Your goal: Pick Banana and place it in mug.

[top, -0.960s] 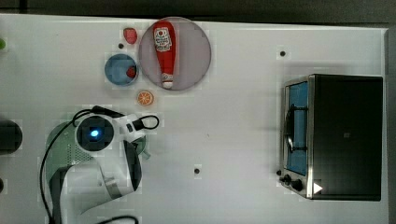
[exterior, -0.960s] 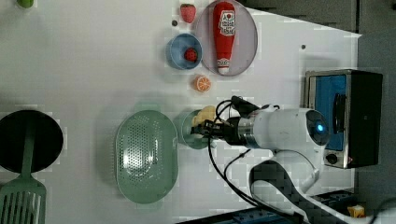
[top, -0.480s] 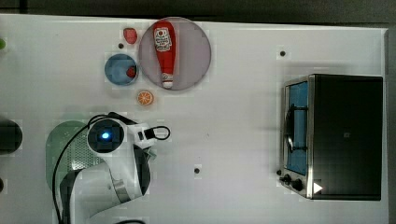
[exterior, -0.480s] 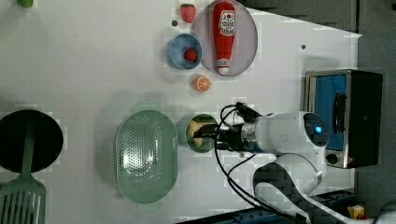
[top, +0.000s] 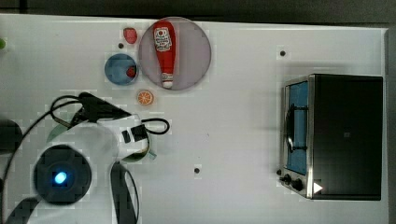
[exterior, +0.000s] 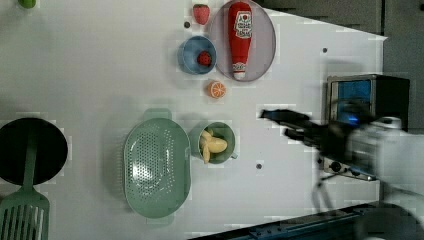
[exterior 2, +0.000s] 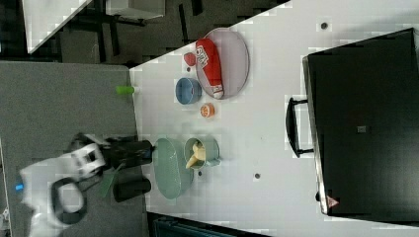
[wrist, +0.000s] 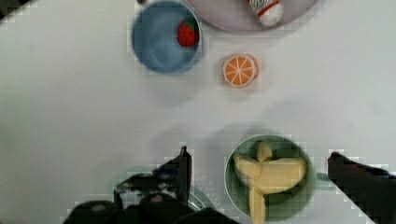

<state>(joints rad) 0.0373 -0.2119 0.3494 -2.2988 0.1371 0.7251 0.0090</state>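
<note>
One banana [exterior: 212, 146], pale yellow and partly peeled, lies inside the teal-green mug [exterior: 226, 131], which stands on the white table [exterior: 100, 60] just beside the oval perforated green basket [exterior: 156, 167], on the left view's right of it. The wrist view looks straight down into the mug [wrist: 299, 149], where the banana [wrist: 268, 175] shows its splayed peel, and the gripper [wrist: 259, 170] hangs above with its two dark fingers [wrist: 180, 170] spread wide, one on either side of the cup, pinching nothing. In the top view the white arm [top: 79, 163] covers the mug almost wholly, while the left view and the right view show it open, banana [exterior 2: 195, 155] and all. One blue bowl [exterior: 190, 55] holds one red strawberry [exterior: 203, 58]; a second strawberry [exterior: 201, 13] lies loose on the table near it. One round plate [exterior: 262, 45] carries one red ketchup bottle [exterior: 240, 35]. One orange slice [exterior: 217, 89] sits between bowl and mug. One toaster oven [top: 345, 135] stands well apart, at the top view's right.
</note>
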